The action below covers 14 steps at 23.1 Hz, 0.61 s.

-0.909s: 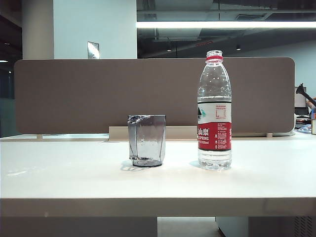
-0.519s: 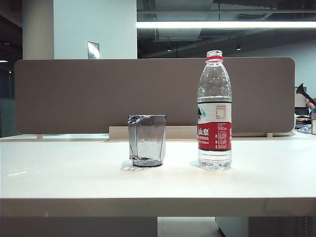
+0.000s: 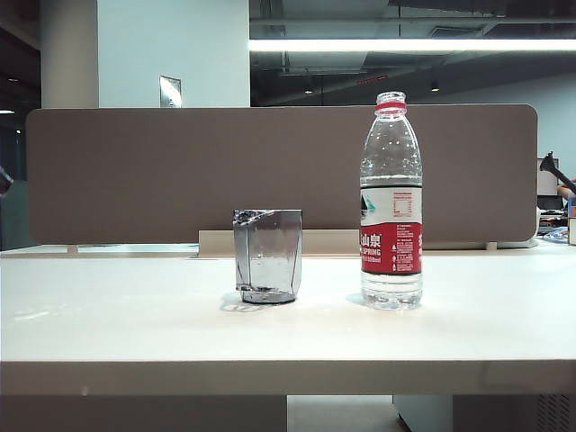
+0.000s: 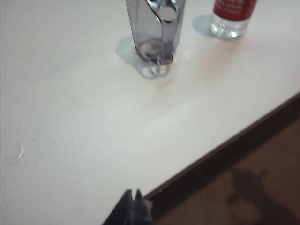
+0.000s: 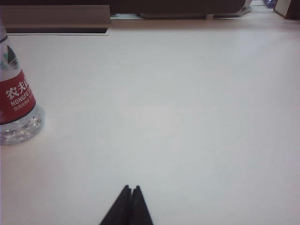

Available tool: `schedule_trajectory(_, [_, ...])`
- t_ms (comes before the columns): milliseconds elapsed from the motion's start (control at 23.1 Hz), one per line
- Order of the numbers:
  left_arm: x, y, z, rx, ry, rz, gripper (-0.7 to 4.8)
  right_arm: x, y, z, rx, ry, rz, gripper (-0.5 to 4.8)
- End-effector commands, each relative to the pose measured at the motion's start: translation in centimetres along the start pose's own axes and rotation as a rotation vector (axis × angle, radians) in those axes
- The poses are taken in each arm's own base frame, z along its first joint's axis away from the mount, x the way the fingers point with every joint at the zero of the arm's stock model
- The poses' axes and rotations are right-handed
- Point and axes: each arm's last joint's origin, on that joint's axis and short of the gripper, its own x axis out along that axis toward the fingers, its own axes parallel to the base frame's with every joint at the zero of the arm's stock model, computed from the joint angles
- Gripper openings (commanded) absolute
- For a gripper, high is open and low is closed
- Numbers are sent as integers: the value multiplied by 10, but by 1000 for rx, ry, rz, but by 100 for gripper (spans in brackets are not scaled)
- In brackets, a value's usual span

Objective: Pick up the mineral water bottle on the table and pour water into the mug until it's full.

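- The mineral water bottle [image 3: 391,202] stands upright and uncapped on the table [image 3: 135,324], at 3 o'clock from the mug [image 3: 267,256], a clear gap between them.
- The mug sits upright near mid-table, empty.
- Left end effector [image 4: 132,206] hovers by the table's front edge, fingertips pressed together, holding nothing.
- Right end effector [image 5: 129,205] sits over bare tabletop, tips closed and empty, well apart from the bottle's base.
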Motion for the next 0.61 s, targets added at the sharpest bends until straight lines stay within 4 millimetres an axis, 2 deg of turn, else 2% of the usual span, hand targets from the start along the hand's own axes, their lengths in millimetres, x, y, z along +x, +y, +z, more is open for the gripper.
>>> schedule_trajectory(43, [-5,3,34,6,-27,10,-5,1,0,-1,-1,-6,-1,-5])
schedule_trajectory(130, [-8,4,48,10,-59,12,-5,1,0,-1,-1,-6,-1,-5])
schedule_trajectory(216, [-8,4,53,16,-111,18,-5,1,0,-1,-1,-6,-1,-5])
schedule_trajectory(606, [-8,4,54,16,-115,18,-5,1,0,-1,-1,-6,-1,-5])
